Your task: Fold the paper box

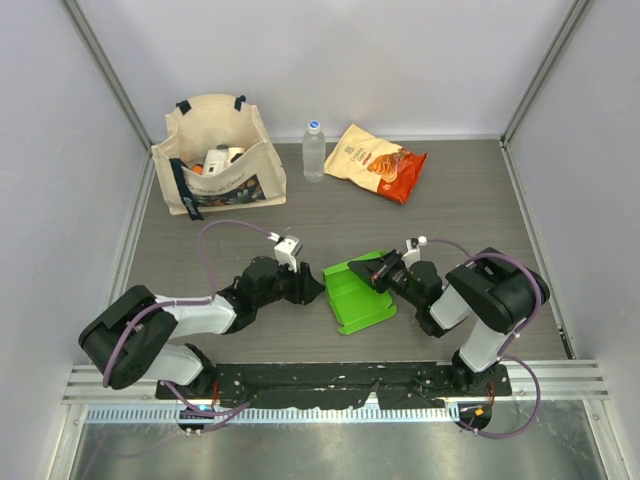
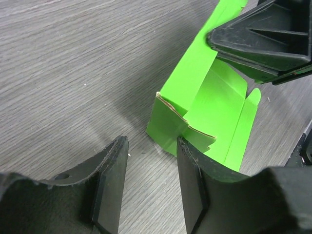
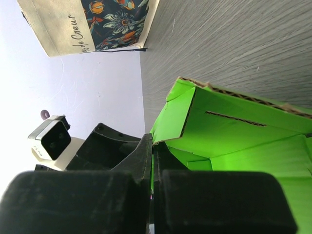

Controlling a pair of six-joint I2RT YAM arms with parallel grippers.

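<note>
The paper box (image 1: 357, 292) is a bright green card tray with raised flaps, lying at the table's middle between my two arms. My right gripper (image 1: 379, 272) is shut on the box's back wall; in the right wrist view the green card edge (image 3: 195, 126) runs between the closed fingers (image 3: 146, 156). My left gripper (image 1: 312, 287) is open and empty just left of the box. In the left wrist view the box (image 2: 209, 112) lies ahead, its near corner touching or almost touching the right fingertip (image 2: 187, 156).
A cloth tote bag (image 1: 215, 160) with items stands at the back left. A clear water bottle (image 1: 314, 150) stands beside it. An orange snack bag (image 1: 377, 162) lies at the back right. White walls close in the table.
</note>
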